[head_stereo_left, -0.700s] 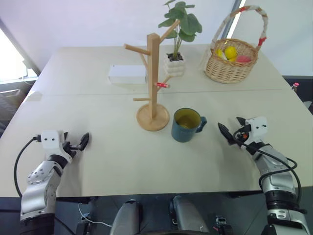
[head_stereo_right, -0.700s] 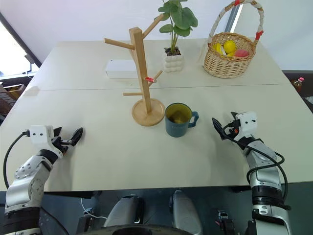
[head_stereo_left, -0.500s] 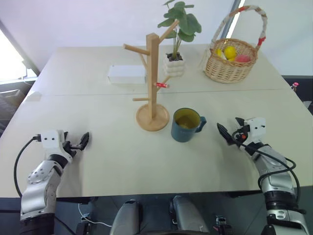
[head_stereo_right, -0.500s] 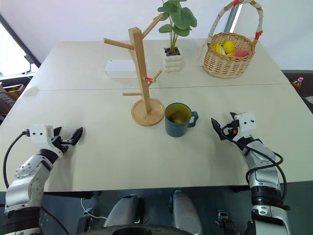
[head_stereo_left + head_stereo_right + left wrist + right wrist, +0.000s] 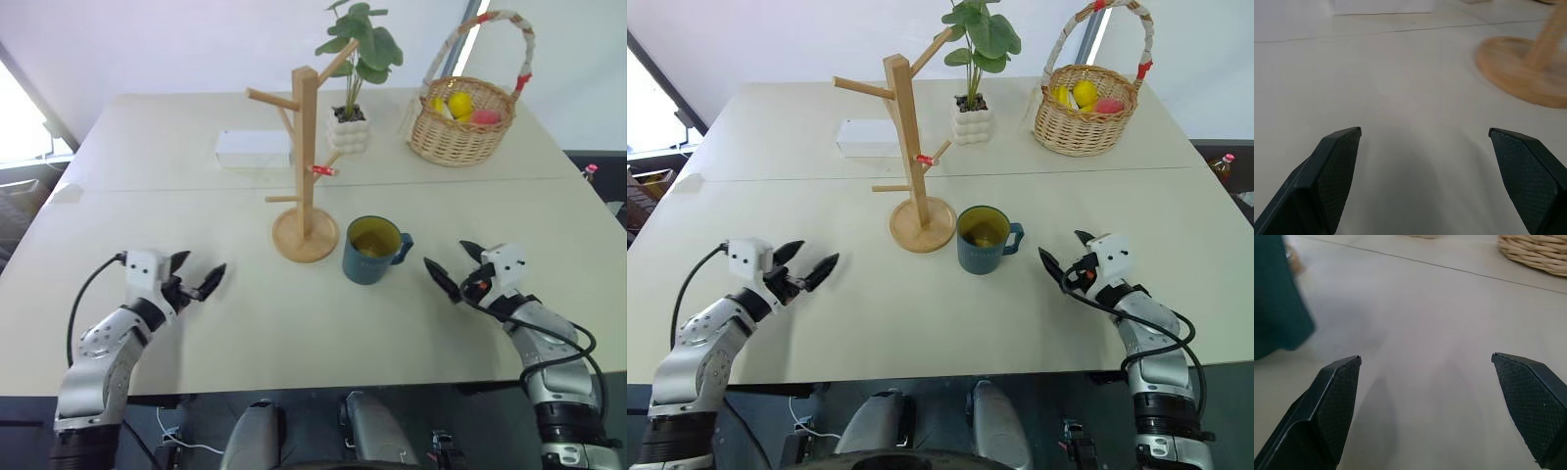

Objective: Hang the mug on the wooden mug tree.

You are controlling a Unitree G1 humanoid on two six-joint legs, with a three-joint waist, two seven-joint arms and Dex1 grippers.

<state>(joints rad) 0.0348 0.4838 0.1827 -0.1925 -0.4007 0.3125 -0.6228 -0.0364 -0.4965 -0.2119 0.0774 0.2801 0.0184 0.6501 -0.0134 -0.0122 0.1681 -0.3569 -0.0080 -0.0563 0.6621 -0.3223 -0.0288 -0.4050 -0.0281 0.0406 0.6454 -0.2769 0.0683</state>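
The dark teal mug [image 5: 373, 250] with a yellow-green inside stands upright on the table, its handle pointing right. Just left of it and behind rises the wooden mug tree [image 5: 308, 147] on its round base [image 5: 1523, 68], a red-white tag on one peg. My left gripper [image 5: 199, 271] hovers open over bare table well left of the tree, nothing between its fingers [image 5: 1334, 166]. To the right of the mug's handle my right gripper [image 5: 446, 259] is open and empty, a short gap away. In the right wrist view the mug [image 5: 1273, 308] lies off to one side of the fingers [image 5: 1332, 401].
A white flat box [image 5: 255, 149] and a potted green plant [image 5: 351, 127] sit behind the tree. A wicker basket [image 5: 462, 117] holding fruit stands at the back right. A seam crosses the table [image 5: 147, 186] behind the tree's base.
My left gripper has moved right and forward, toward the tree, and its fingers stand as wide apart as before. My right gripper has edged left toward the mug. The mug and tree have not moved.
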